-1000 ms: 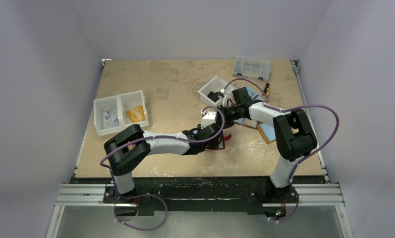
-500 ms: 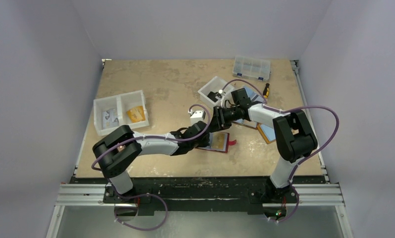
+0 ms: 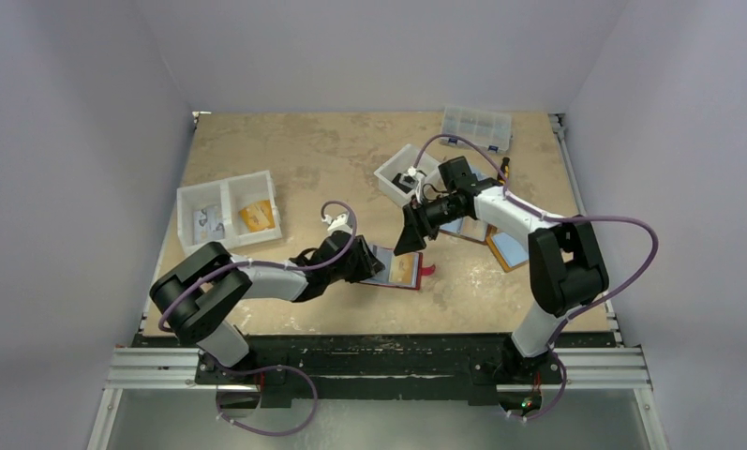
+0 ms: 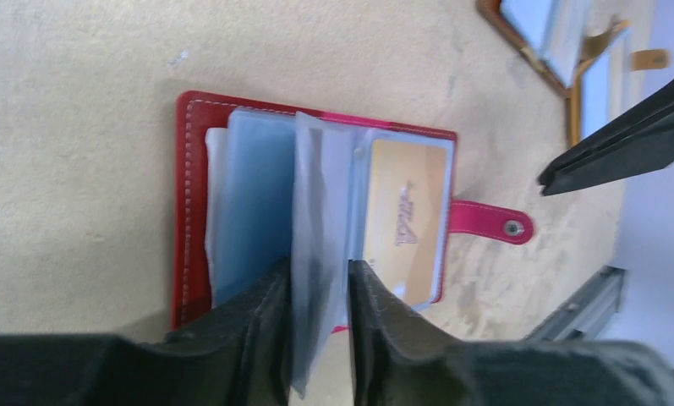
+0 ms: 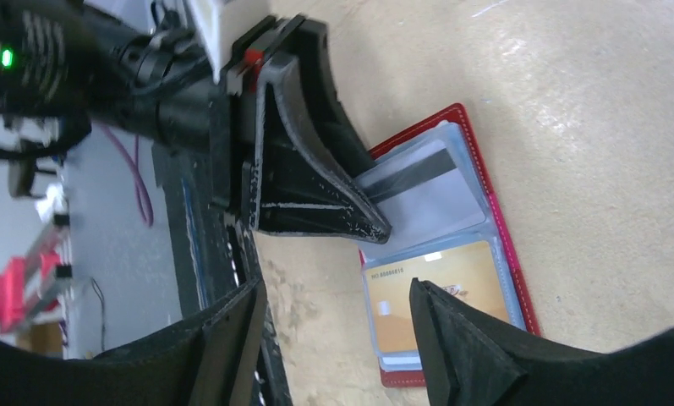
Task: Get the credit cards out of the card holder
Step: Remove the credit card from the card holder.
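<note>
The card holder lies open on the worktop, near the front edge. The left gripper seems to pinch one clear sleeve leaf upright, and the right gripper hovers above it, spread and empty. I judge the cards light, stiff and slippery — best pinched at a free short edge, as on the grey-white card — while the floppy sleeves must be held.
</note>
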